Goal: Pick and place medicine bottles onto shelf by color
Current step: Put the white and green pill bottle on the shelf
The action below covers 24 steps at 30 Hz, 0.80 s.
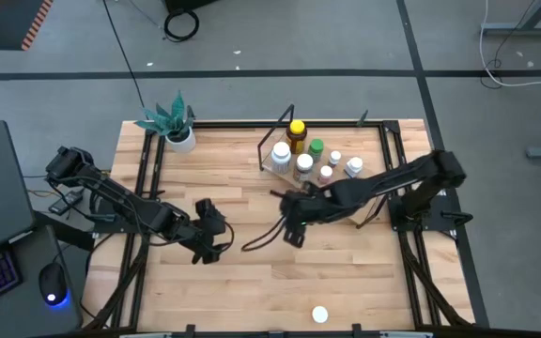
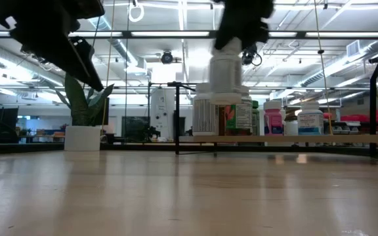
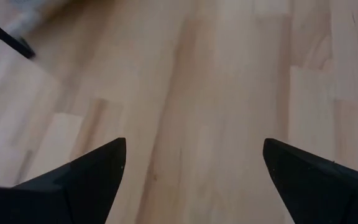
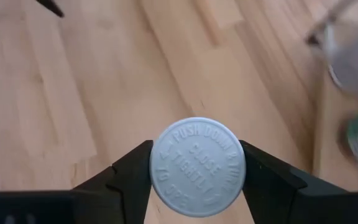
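Note:
My right gripper [image 4: 194, 149] is shut on a white-capped medicine bottle [image 2: 226, 78], lifted above the middle of the table, on the near side of the shelf. The shelf [image 1: 272, 169], a light-wood board in a black wire frame, stands near the middle of the far edge. It carries several bottles, among them an amber one with a yellow cap [image 1: 296, 131] and a green-capped one [image 1: 316, 147]. A flat white disc lies by the table's near edge. My left gripper [image 3: 194, 144] hovers open over bare wood at centre left, touching nothing. My right gripper pinches the bottle's round white cap [image 4: 197, 167] between its two fingers [image 4: 129, 177], one on each side of the rim. The fingers slant down from above. The bottle hangs upright below them, clear of the table [image 2: 189, 196].
A white pot with a green plant [image 1: 177, 131] stands at the far left corner. Black frame rails [image 1: 148, 169] run along the table's left and right sides. Open wood lies between the arms and the near edge.

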Tool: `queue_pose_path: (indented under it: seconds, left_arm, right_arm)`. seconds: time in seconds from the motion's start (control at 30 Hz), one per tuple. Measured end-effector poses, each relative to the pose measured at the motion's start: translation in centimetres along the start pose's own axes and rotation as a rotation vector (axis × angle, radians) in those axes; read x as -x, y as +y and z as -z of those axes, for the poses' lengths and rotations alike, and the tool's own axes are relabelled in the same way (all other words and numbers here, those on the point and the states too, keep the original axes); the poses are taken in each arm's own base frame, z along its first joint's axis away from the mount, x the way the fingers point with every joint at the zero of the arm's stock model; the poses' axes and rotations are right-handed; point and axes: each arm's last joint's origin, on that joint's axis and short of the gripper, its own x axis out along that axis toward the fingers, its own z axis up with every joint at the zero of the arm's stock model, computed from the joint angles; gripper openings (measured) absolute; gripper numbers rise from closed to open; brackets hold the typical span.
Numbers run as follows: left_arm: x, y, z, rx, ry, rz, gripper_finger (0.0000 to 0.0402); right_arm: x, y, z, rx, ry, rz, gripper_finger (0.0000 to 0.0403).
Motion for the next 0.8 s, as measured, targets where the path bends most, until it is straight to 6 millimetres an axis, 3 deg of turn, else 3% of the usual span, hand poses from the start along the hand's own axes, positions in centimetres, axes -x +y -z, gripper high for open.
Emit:
queue_pose_path:
  seconds: [0.13,0.4,0.8]
  left_arm:
    - [0.0,0.0,-0.4,0.011,-0.064,-0.047,0.0384]
    - [0.1,-0.2,-0.8,-0.016,-0.103,-0.034,0.0384]
    - [0.1,-0.3,-0.9,0.025,-0.116,-0.025,0.0384]
  right_arm:
    - [1.2,-2.3,2.2,-0.115,-0.003,0.034,0.0211]
    - [1.9,-7.4,6.8,-0.219,0.006,0.137,0.0218]
    - [2.9,-12.4,9.6,-0.289,0.001,0.222,0.0219]
